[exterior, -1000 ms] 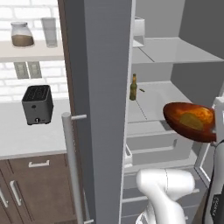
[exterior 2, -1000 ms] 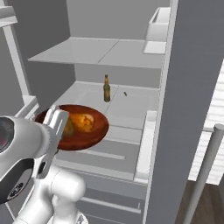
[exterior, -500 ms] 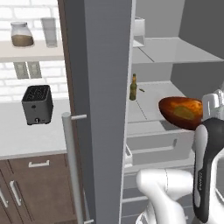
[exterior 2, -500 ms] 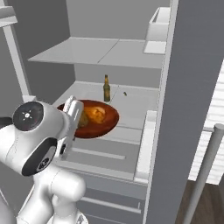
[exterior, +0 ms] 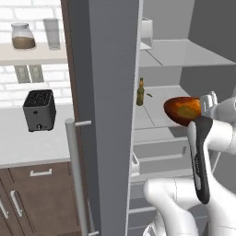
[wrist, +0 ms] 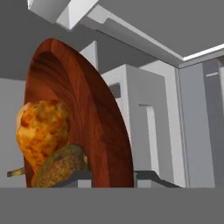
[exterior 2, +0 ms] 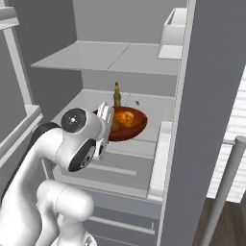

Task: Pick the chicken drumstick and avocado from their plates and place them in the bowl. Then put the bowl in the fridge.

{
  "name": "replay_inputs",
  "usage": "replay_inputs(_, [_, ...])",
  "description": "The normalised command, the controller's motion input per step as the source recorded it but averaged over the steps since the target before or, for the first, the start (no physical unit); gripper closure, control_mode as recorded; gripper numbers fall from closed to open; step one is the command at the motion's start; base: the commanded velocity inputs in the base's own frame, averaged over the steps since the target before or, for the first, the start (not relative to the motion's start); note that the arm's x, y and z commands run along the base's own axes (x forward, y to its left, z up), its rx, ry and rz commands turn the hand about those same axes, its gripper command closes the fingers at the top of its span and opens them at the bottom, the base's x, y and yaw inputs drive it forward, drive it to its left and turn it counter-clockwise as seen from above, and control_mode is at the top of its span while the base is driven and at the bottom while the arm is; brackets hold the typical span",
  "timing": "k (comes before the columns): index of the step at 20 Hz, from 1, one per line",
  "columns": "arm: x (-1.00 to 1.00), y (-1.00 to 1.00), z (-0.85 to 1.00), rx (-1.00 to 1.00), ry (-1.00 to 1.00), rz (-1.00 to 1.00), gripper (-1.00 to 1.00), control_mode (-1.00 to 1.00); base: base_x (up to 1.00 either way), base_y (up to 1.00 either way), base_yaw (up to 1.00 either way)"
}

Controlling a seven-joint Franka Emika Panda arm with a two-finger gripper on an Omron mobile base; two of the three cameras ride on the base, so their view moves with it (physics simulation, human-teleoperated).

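Observation:
My gripper (wrist: 112, 176) is shut on the rim of the glossy reddish-brown bowl (wrist: 87, 118), and the hand view shows the bowl edge-on. Inside it lie the orange-brown chicken drumstick (wrist: 41, 129) and, below it, the dark olive avocado (wrist: 61, 166). In the right base view the bowl (exterior 2: 132, 127) hangs just above the middle shelf of the open grey fridge (exterior 2: 120, 57), with the drumstick (exterior 2: 126, 117) showing inside and the gripper (exterior 2: 108, 120) at its near left rim. From the left, the bowl (exterior: 182, 110) sits beside the gripper (exterior: 206, 103). The plates are out of view.
A small brown bottle (exterior: 140, 92) stands on the same shelf just behind the bowl. The open fridge door (exterior: 113, 92) rises at the centre, with its bar handle (exterior: 76, 170). A black toaster (exterior: 39, 109) sits on the counter, left of the fridge.
The arm has carried the bowl deeper into the fridge, over the middle shelf and closer to the bottle. The food has stayed in the bowl.

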Motion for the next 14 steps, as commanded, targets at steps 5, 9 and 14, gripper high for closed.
replay_inputs(5, [0.86, -0.18, -0.11, 0.0, 0.0, 0.0, 1.0, -1.0, 0.0, 0.0, 0.0])
replay_inputs(9, [0.66, -0.09, -0.34, 0.0, 0.02, 0.0, 1.0, -1.0, 0.0, 0.0, 0.0])
replay_inputs(14, [0.53, -0.22, -0.53, 0.0, 0.0, 0.0, 1.0, -1.0, 0.0, 0.0, 0.0])
